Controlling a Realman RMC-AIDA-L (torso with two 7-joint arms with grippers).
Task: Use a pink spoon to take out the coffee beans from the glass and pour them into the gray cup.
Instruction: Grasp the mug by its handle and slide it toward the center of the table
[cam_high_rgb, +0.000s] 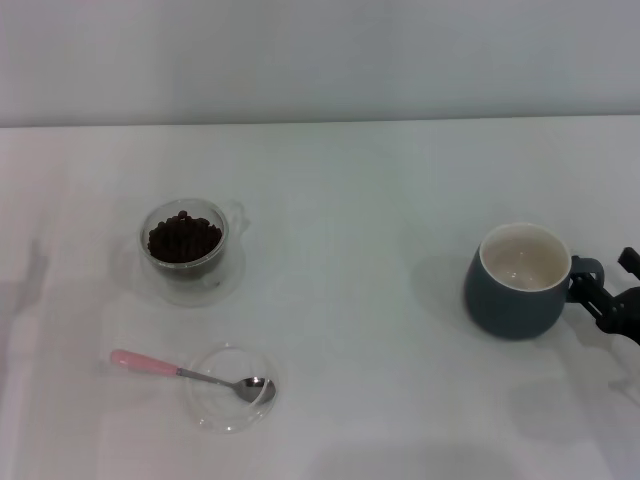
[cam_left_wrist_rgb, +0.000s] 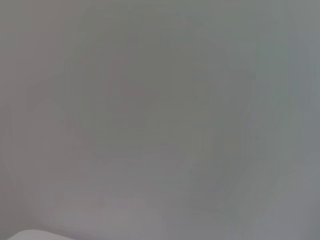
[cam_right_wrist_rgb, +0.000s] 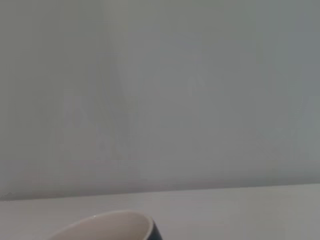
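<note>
The glass (cam_high_rgb: 186, 248), clear and rounded, stands at the left of the white table with dark coffee beans (cam_high_rgb: 184, 238) heaped inside. In front of it lies the pink spoon (cam_high_rgb: 150, 364), its handle pointing left and its silver bowl resting in a shallow clear dish (cam_high_rgb: 232, 404). At the right stands the gray cup (cam_high_rgb: 517, 282), cream-white inside, with nothing in it; its rim (cam_right_wrist_rgb: 107, 226) also shows in the right wrist view. My right gripper (cam_high_rgb: 612, 298) sits at the right edge, right beside the cup's handle (cam_high_rgb: 585, 272). The left gripper is out of view.
The white table (cam_high_rgb: 340, 200) runs back to a pale wall. The left wrist view shows only a blank grey surface.
</note>
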